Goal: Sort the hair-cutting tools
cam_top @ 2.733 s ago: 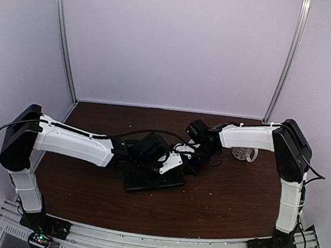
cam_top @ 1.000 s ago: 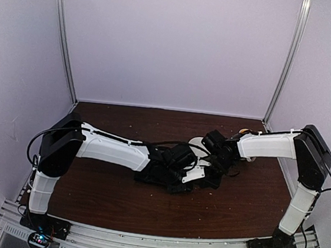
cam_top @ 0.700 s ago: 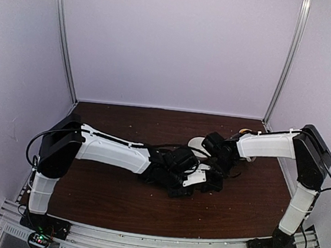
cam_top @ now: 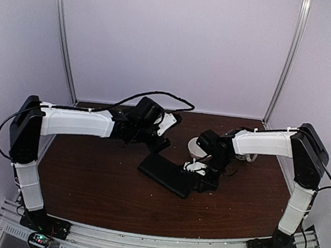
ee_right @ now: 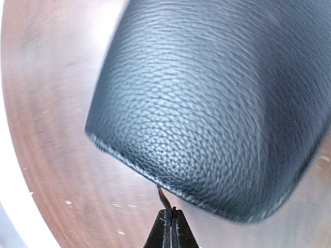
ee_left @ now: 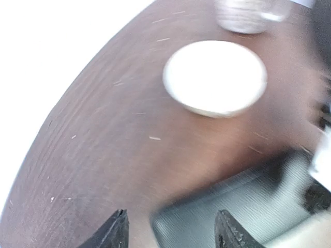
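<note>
- Since 0.7 s ago the left arm has pulled off the case and swung back toward the rear left of the table. The left gripper now hangs above the wood.
- Its fingers stand wide apart with nothing between them.
- One flat black case lies mid-table, skewed, with its far corner toward the bowl.
- One white bowl sits just behind the case. Its inside shows plain white in the left wrist view.
- The right gripper is down at the case's right corner, its tips pressed together on a thin black strip that comes out from under the case's edge. What the strip is, I cannot tell.
- One small clear ringed object stands far right, behind the right forearm.
- No scissors can be made out in any view.
</note>
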Available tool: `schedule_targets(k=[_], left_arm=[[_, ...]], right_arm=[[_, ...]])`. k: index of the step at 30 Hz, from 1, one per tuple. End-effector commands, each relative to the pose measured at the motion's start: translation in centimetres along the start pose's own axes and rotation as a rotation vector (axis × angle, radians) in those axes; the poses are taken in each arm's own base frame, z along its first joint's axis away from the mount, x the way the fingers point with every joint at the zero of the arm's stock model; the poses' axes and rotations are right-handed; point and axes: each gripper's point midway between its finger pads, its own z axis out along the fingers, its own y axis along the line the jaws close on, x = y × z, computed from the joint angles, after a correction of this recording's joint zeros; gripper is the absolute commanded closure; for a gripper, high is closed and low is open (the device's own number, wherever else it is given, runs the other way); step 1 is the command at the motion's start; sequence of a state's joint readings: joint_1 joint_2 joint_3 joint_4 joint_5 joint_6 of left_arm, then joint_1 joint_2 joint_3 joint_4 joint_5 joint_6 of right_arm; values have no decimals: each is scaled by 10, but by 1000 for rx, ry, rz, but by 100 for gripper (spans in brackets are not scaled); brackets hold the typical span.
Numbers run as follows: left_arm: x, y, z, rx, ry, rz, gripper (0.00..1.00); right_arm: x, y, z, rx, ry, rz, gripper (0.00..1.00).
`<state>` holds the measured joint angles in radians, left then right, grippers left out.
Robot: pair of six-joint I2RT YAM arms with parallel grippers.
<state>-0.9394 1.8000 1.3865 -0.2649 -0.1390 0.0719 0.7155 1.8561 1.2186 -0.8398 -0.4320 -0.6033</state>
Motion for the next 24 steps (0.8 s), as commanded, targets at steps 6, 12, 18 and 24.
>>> schedule_targets(k=[6, 12, 18, 24], left_arm=[[47, 3, 75, 162, 168, -197, 41], [67, -21, 85, 264, 198, -208, 41], [91, -30, 103, 282, 247, -225, 41], [149, -51, 135, 298, 414, -362, 63]], right_arm=[[-9, -77, -34, 285, -73, 220, 100], [-14, -76, -28, 260, -90, 222, 100], [-21, -75, -26, 228, -103, 212, 100], [-10, -50, -19, 161, -73, 145, 100]])
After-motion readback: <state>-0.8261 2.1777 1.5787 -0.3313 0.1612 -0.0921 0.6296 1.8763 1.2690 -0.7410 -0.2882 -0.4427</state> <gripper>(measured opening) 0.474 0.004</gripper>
